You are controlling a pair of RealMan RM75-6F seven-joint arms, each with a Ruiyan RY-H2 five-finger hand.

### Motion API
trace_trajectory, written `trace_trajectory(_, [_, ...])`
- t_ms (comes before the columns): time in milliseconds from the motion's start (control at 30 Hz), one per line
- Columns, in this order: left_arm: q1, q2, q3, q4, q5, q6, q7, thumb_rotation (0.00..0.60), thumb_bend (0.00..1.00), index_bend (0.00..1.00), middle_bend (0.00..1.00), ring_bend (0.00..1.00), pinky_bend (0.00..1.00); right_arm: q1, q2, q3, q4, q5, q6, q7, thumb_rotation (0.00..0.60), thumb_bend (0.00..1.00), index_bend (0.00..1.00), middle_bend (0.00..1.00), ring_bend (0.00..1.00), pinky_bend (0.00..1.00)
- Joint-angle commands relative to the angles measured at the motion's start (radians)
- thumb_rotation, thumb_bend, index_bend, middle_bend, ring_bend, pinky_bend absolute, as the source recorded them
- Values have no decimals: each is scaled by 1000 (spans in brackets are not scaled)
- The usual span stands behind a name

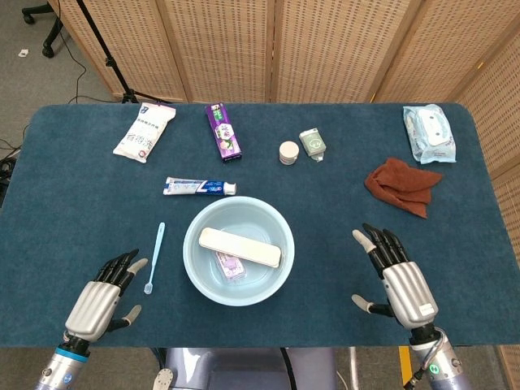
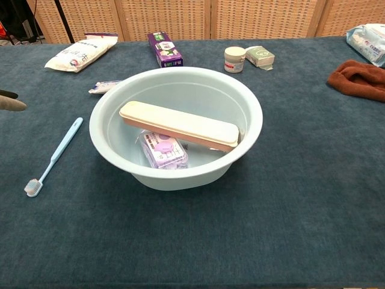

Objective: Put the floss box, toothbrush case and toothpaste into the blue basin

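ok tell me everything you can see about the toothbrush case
The toothbrush case is a long, slim, closed box with rounded ends, seemingly plastic: a cream lid over a pinkish lower half. It lies inside the blue basin, slanting across it, its right end against the basin's inner wall. It rests partly on the purple floss box beneath it. Neither hand touches it.

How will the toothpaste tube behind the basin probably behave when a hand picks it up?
The toothpaste lies flat on the table, so it seems unlikely to roll. It looks like a soft tube, so it may bend or dent under a firm grip. Its glossy skin could be somewhat slippery; holding it near the cap end seems safer.
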Motion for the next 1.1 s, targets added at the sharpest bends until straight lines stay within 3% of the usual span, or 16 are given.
trace_trajectory(33, [2, -3, 0, 2, 6, 5, -5, 600, 315, 0, 0, 0, 105, -65, 40, -63, 54, -86, 75, 83, 600, 105, 0, 0, 0, 0])
trace_trajectory(400, [7, -23, 2, 17, 20, 14, 1, 600, 316, 0, 0, 0, 105, -175, 43, -143, 230, -195, 211, 248, 600, 105, 0, 0, 0, 0])
trace_trajectory(700, [-14, -37, -30, 8, -20, -17, 34, 600, 316, 0, 0, 0, 106, -209, 42, -143, 305, -227, 273, 331, 600, 105, 0, 0, 0, 0])
trace_trajectory(800, [-36, -30, -65, -12, -53, -37, 51, 600, 317, 0, 0, 0, 105, -211, 43, -139, 310, -228, 275, 342, 600, 105, 0, 0, 0, 0])
trace_trajectory(1100, [-205, -11, -272, -22, -310, -187, 126, 600, 319, 0, 0, 0, 105, -214, 45, -123, 320, -212, 263, 371, 600, 105, 0, 0, 0, 0])
